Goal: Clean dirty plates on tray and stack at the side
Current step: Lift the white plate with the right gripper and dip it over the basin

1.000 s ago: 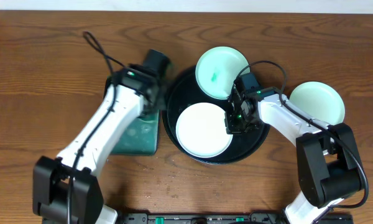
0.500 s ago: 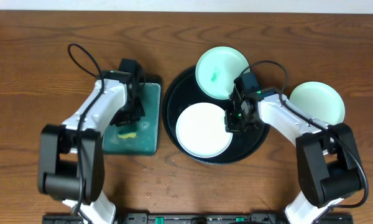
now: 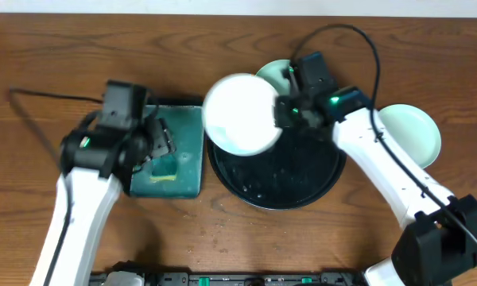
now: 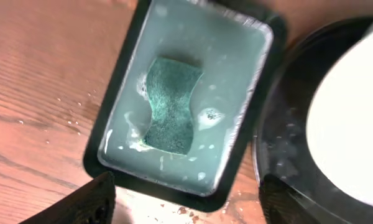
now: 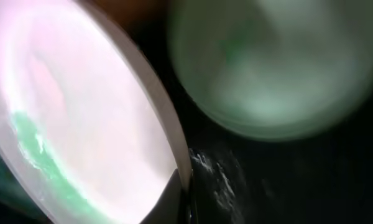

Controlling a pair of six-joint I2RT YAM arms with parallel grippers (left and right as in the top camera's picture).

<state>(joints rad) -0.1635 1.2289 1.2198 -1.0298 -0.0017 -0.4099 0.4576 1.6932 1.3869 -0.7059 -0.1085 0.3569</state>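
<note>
My right gripper (image 3: 282,111) is shut on the rim of a white plate (image 3: 240,114), which it holds tilted above the upper left of the round black tray (image 3: 294,187). In the right wrist view the plate (image 5: 81,124) fills the left, its edge pinched between my right gripper (image 5: 183,199). A pale mint plate (image 3: 272,71) peeks out behind it at the tray's far edge. Another mint plate (image 3: 409,131) lies on the table to the right. My left gripper (image 3: 155,143) hangs open and empty above a green sponge (image 4: 171,106).
The sponge lies in a dark rectangular tray of teal liquid (image 4: 236,50) just left of the black tray (image 4: 286,137). Water drops and crumbs dot the wood near it. Cables loop from both grippers back along the arms.
My left gripper swung from the black tray to the liquid tray, opened and let the sponge go there. My right gripper lifted the white plate off the black tray, up and to the left.
</note>
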